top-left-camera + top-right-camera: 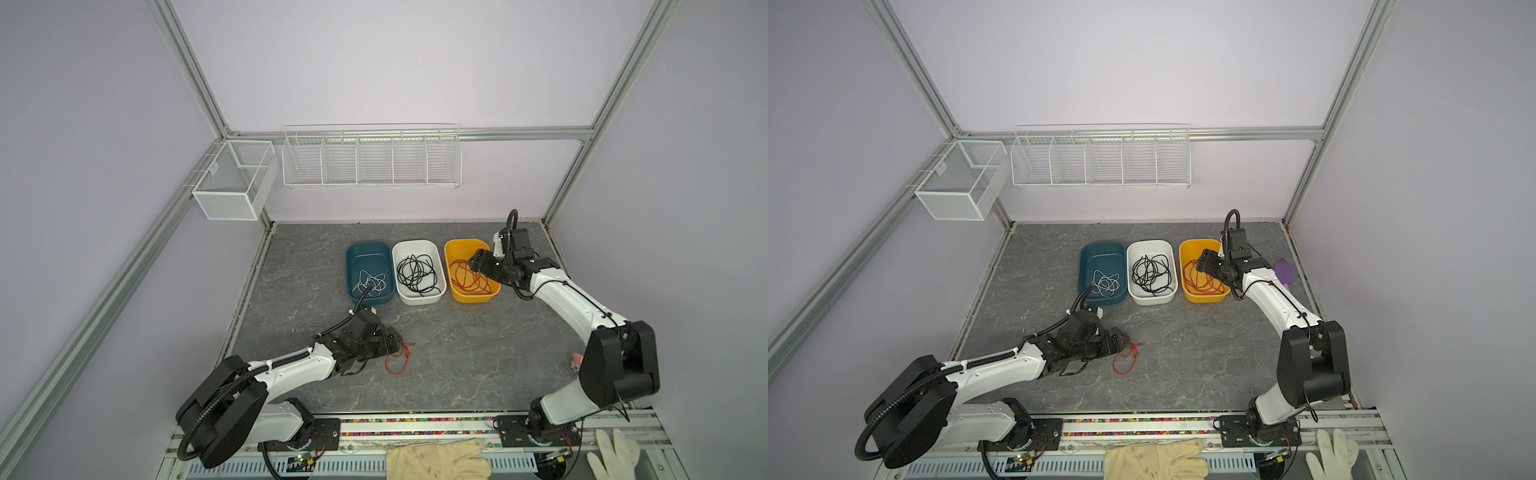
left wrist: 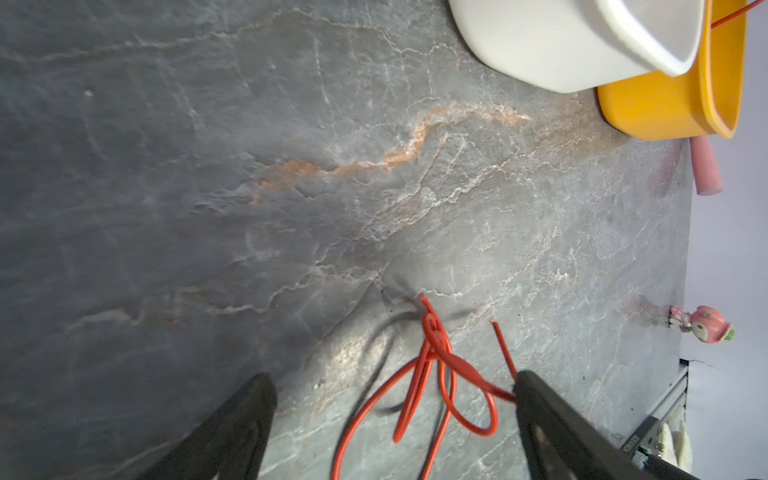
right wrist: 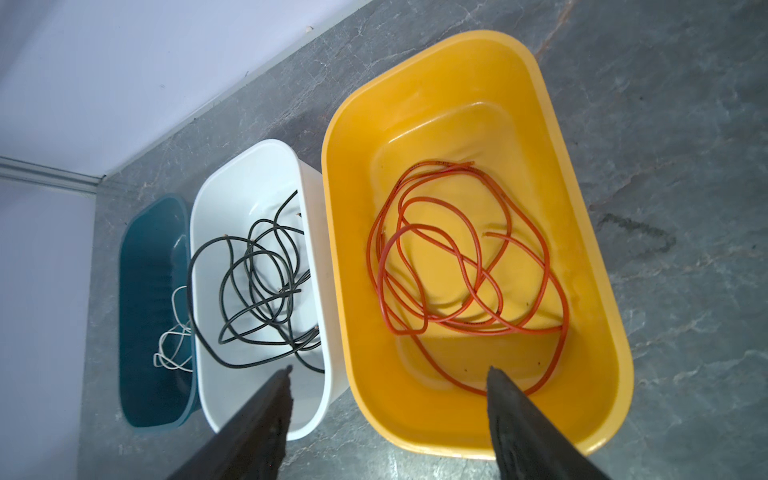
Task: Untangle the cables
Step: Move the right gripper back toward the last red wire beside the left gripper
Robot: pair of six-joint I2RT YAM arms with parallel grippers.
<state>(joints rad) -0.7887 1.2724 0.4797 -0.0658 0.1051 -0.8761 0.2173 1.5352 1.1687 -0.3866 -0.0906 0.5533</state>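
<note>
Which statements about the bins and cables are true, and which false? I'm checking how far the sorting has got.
1. The black cables lie in the white bin. True.
2. The yellow bin holds white cables. False: it holds red-orange cables.
3. A red-orange cable lies on the table between the open fingers of the left gripper. True.
4. The right gripper has its fingers shut on a cable. False: they stand open above the yellow bin, holding nothing.
5. The teal bin is empty. False: a white cable lies in it.
</note>
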